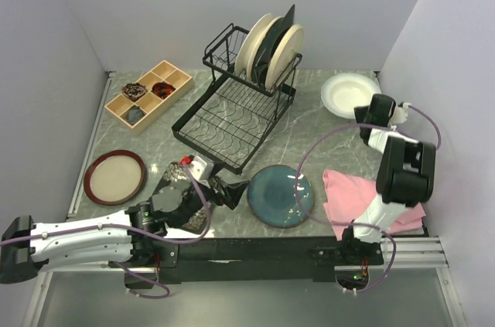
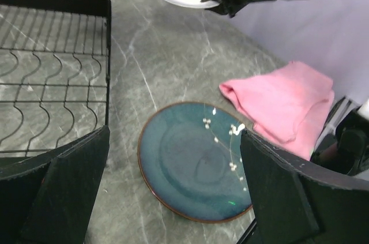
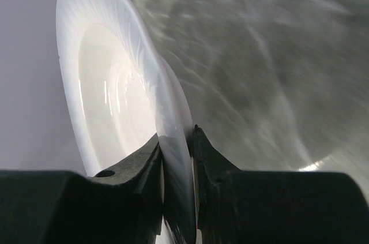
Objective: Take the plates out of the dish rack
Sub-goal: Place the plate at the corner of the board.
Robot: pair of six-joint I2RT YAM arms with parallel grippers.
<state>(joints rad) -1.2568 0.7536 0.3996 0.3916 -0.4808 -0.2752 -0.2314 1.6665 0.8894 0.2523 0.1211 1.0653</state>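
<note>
The black wire dish rack (image 1: 232, 107) stands at the back centre, with several plates (image 1: 271, 49) upright in its upper frame. A white plate (image 1: 346, 95) at the back right has its rim pinched by my right gripper (image 1: 373, 112). The right wrist view shows that gripper (image 3: 176, 140) shut on the plate's edge (image 3: 109, 82). A round teal plate (image 1: 280, 195) lies flat on the table in front of the rack. My left gripper (image 1: 230, 192) is wide open just left of it. In the left wrist view the teal plate (image 2: 196, 163) lies between that gripper's (image 2: 176, 160) fingers and beyond them.
A brown-rimmed tan plate (image 1: 114, 176) lies at the front left. A dark patterned plate (image 1: 172, 178) shows partly under my left arm. The wooden compartment tray (image 1: 148, 95) sits at the back left. A folded pink cloth (image 1: 363, 199) lies right of the teal plate.
</note>
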